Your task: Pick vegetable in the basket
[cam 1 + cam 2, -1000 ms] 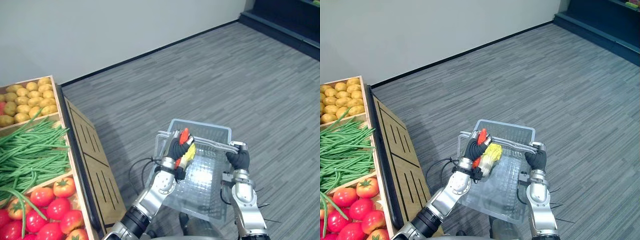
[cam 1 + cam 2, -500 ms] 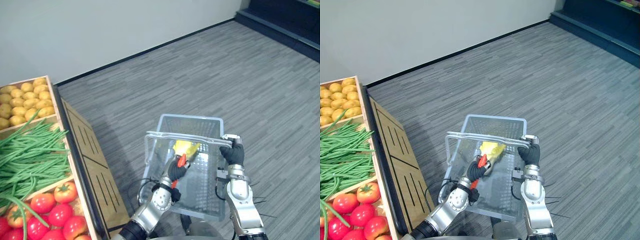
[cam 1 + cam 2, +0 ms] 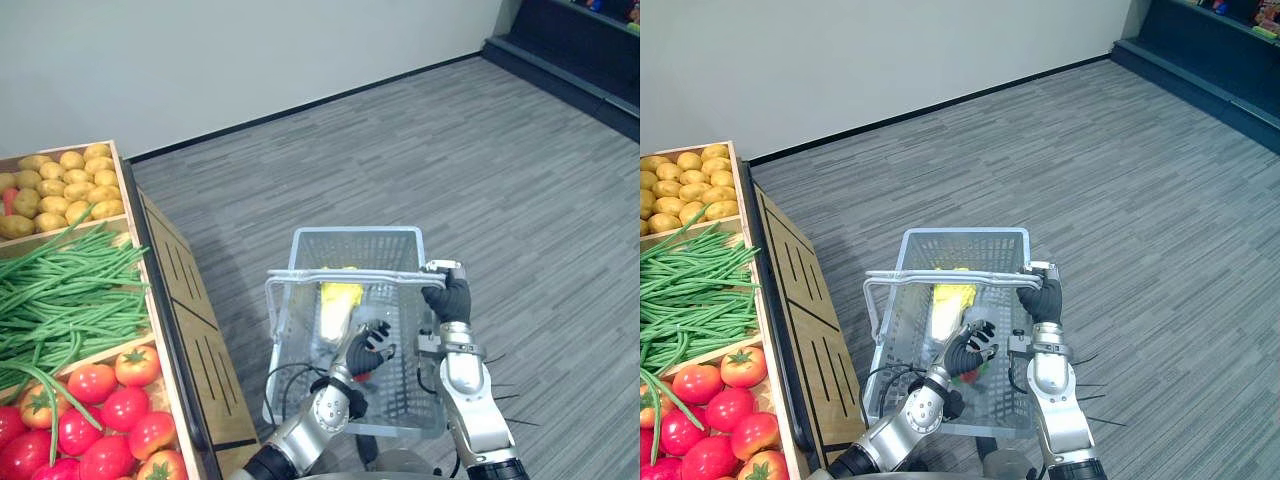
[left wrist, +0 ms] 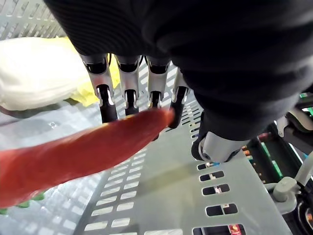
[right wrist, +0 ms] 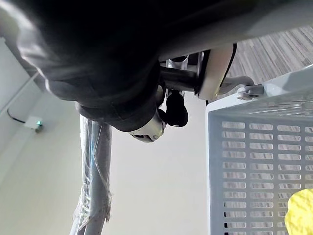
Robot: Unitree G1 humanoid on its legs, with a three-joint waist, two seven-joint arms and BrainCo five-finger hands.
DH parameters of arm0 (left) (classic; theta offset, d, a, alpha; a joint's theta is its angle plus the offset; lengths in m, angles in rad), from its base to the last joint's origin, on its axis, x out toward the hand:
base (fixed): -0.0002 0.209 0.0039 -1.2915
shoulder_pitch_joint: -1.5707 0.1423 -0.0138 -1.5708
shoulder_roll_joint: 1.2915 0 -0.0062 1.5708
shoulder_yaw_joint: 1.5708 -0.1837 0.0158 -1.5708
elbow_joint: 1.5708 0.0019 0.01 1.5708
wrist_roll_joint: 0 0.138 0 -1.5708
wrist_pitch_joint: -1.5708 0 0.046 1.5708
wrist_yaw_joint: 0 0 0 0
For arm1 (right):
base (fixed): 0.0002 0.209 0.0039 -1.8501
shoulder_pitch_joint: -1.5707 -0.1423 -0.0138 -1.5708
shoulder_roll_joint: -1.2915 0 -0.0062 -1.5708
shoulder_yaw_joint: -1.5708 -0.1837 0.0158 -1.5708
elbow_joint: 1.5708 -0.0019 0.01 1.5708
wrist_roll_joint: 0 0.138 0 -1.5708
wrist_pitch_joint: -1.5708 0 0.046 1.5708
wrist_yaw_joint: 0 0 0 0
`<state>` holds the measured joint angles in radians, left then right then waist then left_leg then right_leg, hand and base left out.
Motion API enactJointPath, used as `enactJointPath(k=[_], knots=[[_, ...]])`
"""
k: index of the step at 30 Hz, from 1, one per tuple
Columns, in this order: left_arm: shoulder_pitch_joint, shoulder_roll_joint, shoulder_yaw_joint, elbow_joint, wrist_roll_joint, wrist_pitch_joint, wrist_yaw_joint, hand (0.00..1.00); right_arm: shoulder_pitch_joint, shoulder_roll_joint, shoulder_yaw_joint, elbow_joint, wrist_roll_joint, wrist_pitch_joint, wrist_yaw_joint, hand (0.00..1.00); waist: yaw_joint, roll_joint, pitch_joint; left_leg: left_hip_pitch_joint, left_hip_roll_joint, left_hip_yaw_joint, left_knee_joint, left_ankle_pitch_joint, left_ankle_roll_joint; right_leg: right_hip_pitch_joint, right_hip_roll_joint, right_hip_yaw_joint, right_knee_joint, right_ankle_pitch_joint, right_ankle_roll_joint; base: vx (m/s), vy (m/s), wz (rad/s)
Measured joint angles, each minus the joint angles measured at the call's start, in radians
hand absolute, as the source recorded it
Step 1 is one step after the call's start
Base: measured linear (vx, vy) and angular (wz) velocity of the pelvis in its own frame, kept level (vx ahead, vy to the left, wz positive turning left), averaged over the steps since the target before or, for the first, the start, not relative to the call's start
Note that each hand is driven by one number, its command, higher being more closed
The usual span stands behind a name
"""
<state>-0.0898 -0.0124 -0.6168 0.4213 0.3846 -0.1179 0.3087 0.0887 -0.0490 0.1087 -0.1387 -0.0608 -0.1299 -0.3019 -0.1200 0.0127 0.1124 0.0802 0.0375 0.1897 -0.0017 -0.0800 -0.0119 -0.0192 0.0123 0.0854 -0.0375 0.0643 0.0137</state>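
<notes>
Floor [image 3: 470,150]: grey plank-patterned carpet, running up to a pale wall.
Wooden stand [image 3: 190,330]: on the robot's left, with slatted side panels and three open sections.
Green beans [image 3: 60,295]: heaped in the middle section, a few pods trailing over the divider towards the tomatoes.
Tomatoes [image 3: 95,415]: red, in the nearest section.
Potatoes [image 3: 60,185]: yellow, in the farthest section.
Basket [image 3: 355,233]: pale perforated plastic, held off the floor in front of the robot, just beside the stand.
Handle [image 3: 340,273]: raised, crossing over the basket from side to side.
Yellow leafy vegetable [image 3: 338,305]: lies on the basket floor towards the far end, under the handle; it has a white base and yellow leaves.
Right hand [image 3: 446,299]: fingers curled tight round the right end of the handle, carrying the basket.
Left hand [image 3: 368,340]: reaches down inside the basket, near its front; its fingers [image 4: 106,105] are straight and spread, the thumb apart, holding nothing.
Red vegetable [image 4: 83,154]: long and tapering, possibly a chilli, though the close view does not settle it. It lies on the basket floor with its narrow end touching the left hand's fingertips, just beside the yellow leafy vegetable.
</notes>
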Motion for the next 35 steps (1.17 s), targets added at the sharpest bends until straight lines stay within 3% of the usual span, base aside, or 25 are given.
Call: enactJointPath(k=[10, 17, 25, 35], knots=[[0.115, 0.05, 0.158, -0.309, -0.073, -0.027, -0.038, 0.0, 0.034, -0.001, -0.233, 0.021, -0.006, 0.001, -0.031, 1.0, 0.023, 0.006, -0.011, 0.007, -0.009, -0.038, -0.003, 0.005, 0.007, 0.029, -0.011, -0.034, -0.001, -0.009, 0.012, -0.02, 0.019, 0.11], [0.247, 0.078, 0.248, -0.458, -0.26, -0.055, -0.133, 0.0, 0.036, -0.004, -0.355, 0.024, -0.007, 0.012, -0.047, 1.0, 0.027, 0.007, -0.019, 0.013, -0.015, -0.054, -0.025, 0.02, 0.01, 0.034, -0.019, -0.057, 0.0, -0.011, 0.015, 0.0, 0.015, 0.09], [0.311, 0.076, 0.454, -0.444, -0.304, -0.064, -0.128, 0.0, 0.121, 0.002, -0.453, 0.086, 0.012, 0.022, -0.045, 1.0, 0.047, 0.013, -0.044, 0.024, -0.019, -0.078, -0.034, 0.019, 0.009, 0.05, -0.029, -0.09, 0.017, -0.032, 0.022, -0.01, 0.009, 0.13], [0.341, 0.072, 0.649, -0.216, -0.291, -0.023, -0.112, 0.0, 0.184, 0.003, -0.465, 0.221, 0.051, 0.017, 0.024, 1.0, 0.08, 0.001, -0.07, 0.026, -0.019, -0.071, -0.029, 0.005, 0.017, 0.051, -0.034, -0.104, 0.032, -0.042, 0.018, 0.0, 0.005, 0.02]])
